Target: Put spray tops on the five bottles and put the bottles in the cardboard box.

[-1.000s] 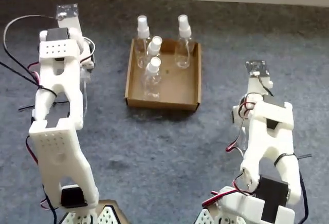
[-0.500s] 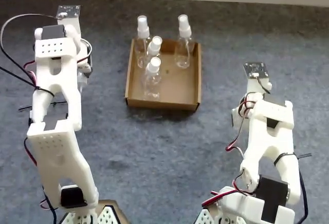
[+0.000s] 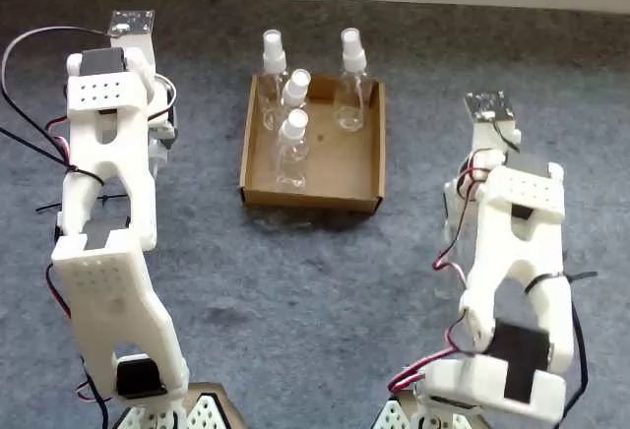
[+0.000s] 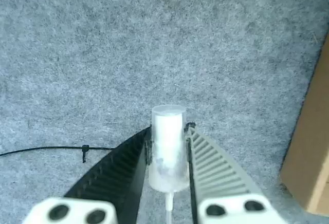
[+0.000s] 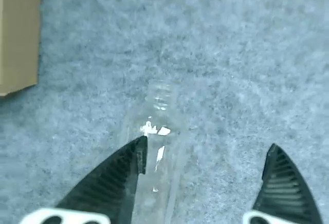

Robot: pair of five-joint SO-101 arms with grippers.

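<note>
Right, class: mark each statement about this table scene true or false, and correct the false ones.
1. The left end effector grips a white spray top. True.
2. The right end effector is shut tight on a bottle. False: its jaws stand wide open, with the clear bottle between them, close to one finger.
3. Four capped bottles stand in the cardboard box. True.
4. The clear bottle at the right end effector already wears a spray top. False: its neck is bare.
</note>
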